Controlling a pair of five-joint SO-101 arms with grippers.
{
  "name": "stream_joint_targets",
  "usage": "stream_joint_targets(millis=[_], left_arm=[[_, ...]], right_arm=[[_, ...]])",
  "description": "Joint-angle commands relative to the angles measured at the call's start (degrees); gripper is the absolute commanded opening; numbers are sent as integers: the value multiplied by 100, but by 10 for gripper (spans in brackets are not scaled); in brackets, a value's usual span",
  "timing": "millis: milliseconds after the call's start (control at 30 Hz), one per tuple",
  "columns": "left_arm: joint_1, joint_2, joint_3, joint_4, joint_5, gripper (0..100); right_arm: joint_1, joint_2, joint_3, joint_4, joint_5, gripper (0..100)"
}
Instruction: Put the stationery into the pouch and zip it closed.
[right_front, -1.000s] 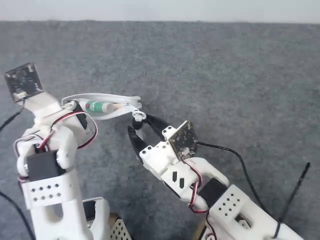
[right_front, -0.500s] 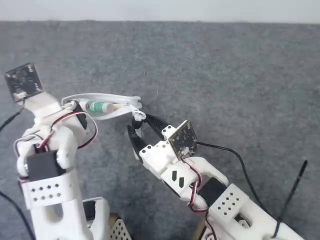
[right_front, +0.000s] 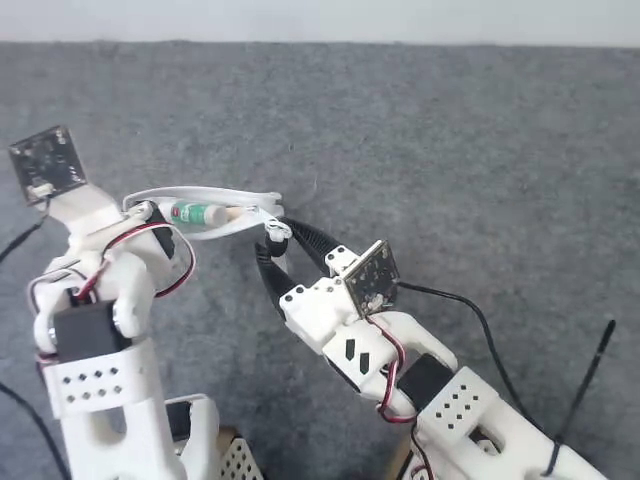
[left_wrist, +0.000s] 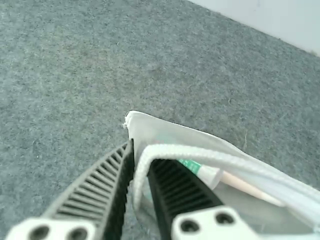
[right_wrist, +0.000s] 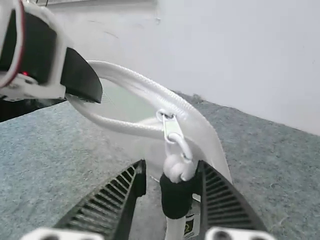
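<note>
Both arms are white plastic with black motor blocks. The left arm (right_front: 100, 340), at seven o'clock, carries red and black wires (right_front: 188, 266); the right arm (right_front: 400, 375), at five, a black cable (right_front: 430, 292). The gripper fingers (right_wrist: 105, 205) are black and ribbed.

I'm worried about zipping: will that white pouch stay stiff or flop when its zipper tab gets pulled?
Probably floppy: the pouch looks like thin fabric, its rim bowing where the left gripper pinches it. It may drag towards the pull. The zipper tab dangles, so could swing.

No text, label or number is legible.
</note>
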Motion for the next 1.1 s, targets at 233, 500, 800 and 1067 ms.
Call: stream_joint_targets(millis=[233,500,800,1067], left_arm=[[-26,-149,-40,-211,-44,12],[-35,-149,-40,-211,-44,12],[-18,-176,-40,-202,-62,17],[-9,-167,-31,-88,-70,224]], right_arm=[[75,48,-360,-154,70,8],[75,-22,-396,189,79,6],[-57,-22,-352,514,853,6],[-620,-1112,-387,2273,1565,6]])
